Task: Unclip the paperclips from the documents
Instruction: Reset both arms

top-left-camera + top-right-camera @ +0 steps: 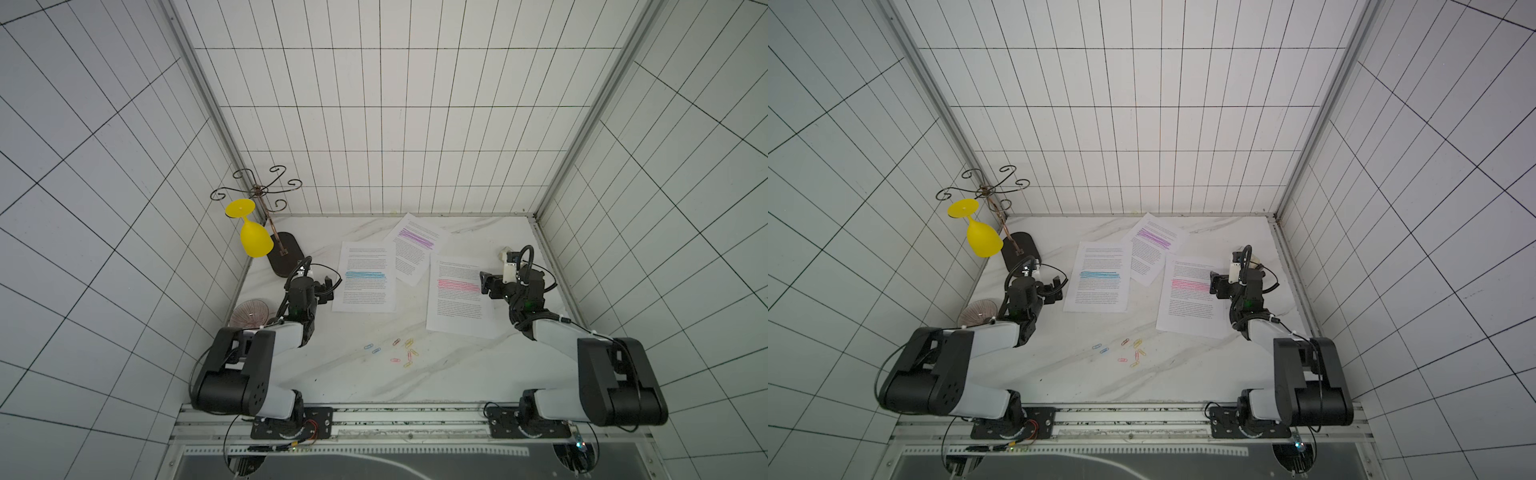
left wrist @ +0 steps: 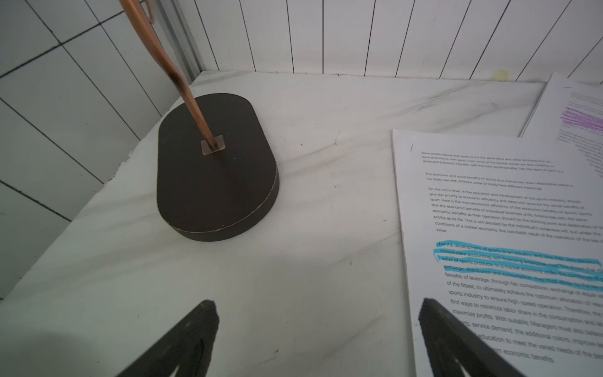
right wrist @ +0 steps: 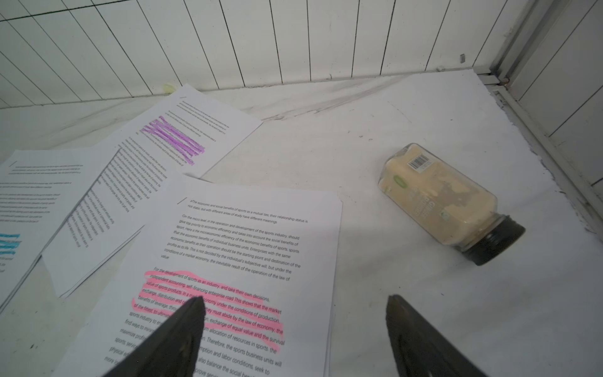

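The paperclips [image 1: 397, 351] lie loose in a small cluster on the bare worktop [image 1: 332, 382], near its front middle and well apart from all three documents [image 1: 365, 276]. Both top views show them there [image 1: 1125, 351]. The left gripper [image 2: 318, 313] hangs with its jaws wide and holds nothing; one finger is over the side edge of the blue-band sheaf [image 2: 505, 212] and the other over bare marble. The right gripper [image 3: 293, 306] is also wide and empty, with one finger above the pink-band sheaf [image 3: 235, 254] and the other beside its edge.

No coloured clip can be seen on any page in the wrist views, so the task looks nearly or fully done. The step in hand seems to be a last check.

To do this well, every edge should be inspected. This applies most to the purple-band sheaf [image 3: 182, 137], because its corners overlap with the other two sheaves and a clip could hide there. The short dark marks at the page corners are too small to identify.

If a clip remains, one gripper should press the sheaf flat close to it. The other should then pinch the wire loop and slide it off along the page, without lifting. The jar [image 3: 447, 199] and the stand base [image 2: 215, 166] are near, so the arms should move carefully.
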You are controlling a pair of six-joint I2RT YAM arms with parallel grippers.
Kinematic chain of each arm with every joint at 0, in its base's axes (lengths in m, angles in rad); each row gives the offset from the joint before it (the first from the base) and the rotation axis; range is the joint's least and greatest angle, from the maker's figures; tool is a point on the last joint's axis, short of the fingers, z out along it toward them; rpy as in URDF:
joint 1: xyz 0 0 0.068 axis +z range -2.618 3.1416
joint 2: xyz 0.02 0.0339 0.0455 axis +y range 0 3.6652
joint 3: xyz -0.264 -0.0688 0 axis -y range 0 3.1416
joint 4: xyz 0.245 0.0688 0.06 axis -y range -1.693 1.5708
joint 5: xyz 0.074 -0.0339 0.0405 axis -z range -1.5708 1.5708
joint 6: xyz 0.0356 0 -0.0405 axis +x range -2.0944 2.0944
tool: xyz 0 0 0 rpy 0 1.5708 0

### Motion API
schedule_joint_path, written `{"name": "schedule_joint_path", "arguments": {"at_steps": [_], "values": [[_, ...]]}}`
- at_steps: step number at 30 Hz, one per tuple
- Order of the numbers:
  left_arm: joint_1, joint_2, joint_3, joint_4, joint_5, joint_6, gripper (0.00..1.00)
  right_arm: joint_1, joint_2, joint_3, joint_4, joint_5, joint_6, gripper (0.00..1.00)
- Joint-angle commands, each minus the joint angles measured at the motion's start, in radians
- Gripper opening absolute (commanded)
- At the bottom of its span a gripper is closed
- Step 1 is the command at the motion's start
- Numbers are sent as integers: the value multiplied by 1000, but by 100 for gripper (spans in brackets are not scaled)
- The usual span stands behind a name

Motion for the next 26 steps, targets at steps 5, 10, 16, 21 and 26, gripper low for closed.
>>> {"name": "schedule_joint_path", "arguments": {"at_steps": [5,10,16,21,26], "values": [[38,19,-23,261,221,100,97,-51,43,-190,495,65,-100,88],[3,36,-61,369,154,116,98,-52,91,-257,648,35,-120,97],[-21,29,-37,305,111,125,98,-73,113,-245,677,12,-101,98],[-14,40,-22,286,111,113,98,-74,107,-232,634,8,-100,98],[14,21,-27,277,155,96,97,-74,116,-233,653,15,-95,99]]}}
